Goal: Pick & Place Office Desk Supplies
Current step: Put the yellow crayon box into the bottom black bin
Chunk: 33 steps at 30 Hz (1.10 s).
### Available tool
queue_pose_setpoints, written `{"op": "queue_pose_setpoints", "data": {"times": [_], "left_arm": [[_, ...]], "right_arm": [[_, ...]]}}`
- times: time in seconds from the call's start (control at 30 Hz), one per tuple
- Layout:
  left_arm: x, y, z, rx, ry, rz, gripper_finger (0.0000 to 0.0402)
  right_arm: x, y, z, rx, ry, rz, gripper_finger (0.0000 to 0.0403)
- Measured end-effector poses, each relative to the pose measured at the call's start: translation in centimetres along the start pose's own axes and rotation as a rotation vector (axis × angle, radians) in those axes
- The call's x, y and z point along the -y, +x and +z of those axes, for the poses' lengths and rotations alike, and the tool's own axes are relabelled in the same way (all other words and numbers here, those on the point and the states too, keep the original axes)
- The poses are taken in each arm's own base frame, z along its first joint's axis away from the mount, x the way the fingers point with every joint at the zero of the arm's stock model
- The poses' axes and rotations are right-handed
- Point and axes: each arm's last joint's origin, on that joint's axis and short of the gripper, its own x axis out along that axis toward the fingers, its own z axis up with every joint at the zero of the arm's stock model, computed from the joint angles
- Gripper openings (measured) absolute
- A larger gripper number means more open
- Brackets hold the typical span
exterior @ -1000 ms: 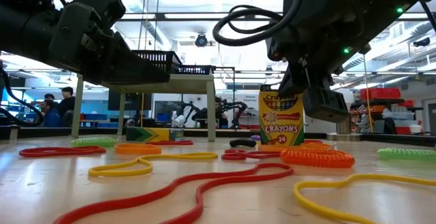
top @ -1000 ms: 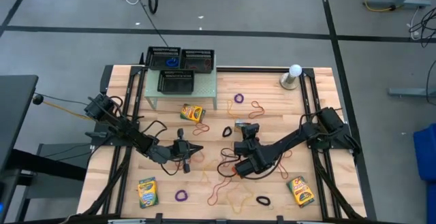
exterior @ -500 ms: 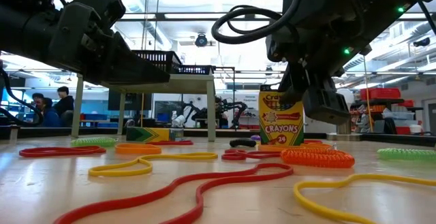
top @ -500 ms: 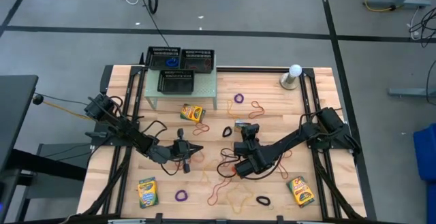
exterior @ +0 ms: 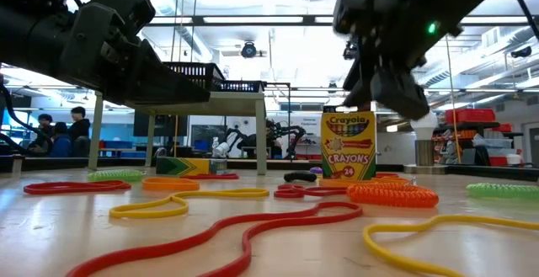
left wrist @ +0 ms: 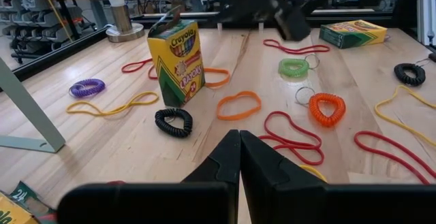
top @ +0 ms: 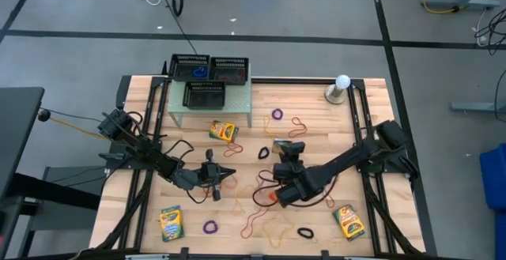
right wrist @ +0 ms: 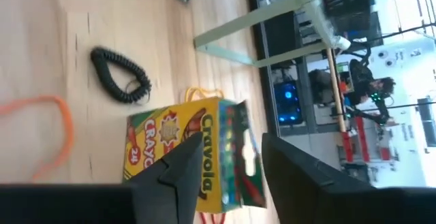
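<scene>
A yellow-and-green crayon box (exterior: 348, 146) stands upright on its base on the table, also seen in the left wrist view (left wrist: 178, 60) and the high view (top: 280, 144). My right gripper (exterior: 383, 79) hangs open just above it; in its wrist view the fingers (right wrist: 180, 169) frame the box (right wrist: 197, 159) without touching it. Other crayon boxes lie flat near the shelf (top: 224, 130), at the near left (top: 170, 222) and at the near right (top: 349, 221). Rubber bands in several colours (exterior: 227, 231) lie scattered about. My left gripper (left wrist: 239, 139) waits shut and empty left of centre (top: 228, 175).
A pale green shelf (top: 209, 106) with black mesh trays (top: 204, 94) stands at the far left. A white ball-topped stand (top: 341, 88) is at the far right. A black coil band (left wrist: 174, 121) and an orange coil (exterior: 392, 194) lie near the upright box. People sit beyond the table (exterior: 59, 134).
My right gripper has opened, let go of the upright crayon box and risen clear of its top, rolling a little. The box stays standing where it was.
</scene>
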Motion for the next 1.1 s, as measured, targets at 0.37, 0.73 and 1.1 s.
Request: {"op": "queue_pose_setpoints", "data": {"times": [0.37,0.73,1.1], "left_arm": [[0.0,0.0,0.0,0.000,0.000,0.000,0.0011],[0.0,0.0,0.0,0.000,0.000,0.000,0.0011],[0.0,0.0,0.0,0.000,0.000,0.000,0.0011]], "right_arm": [[4.5,-6.0,0.7,0.194,0.316,0.171,0.0052],[5.9,-8.6,3.2,0.408,0.570,0.252,0.0008],[9.1,-8.0,2.1,0.346,0.643,0.312,0.0009]]}}
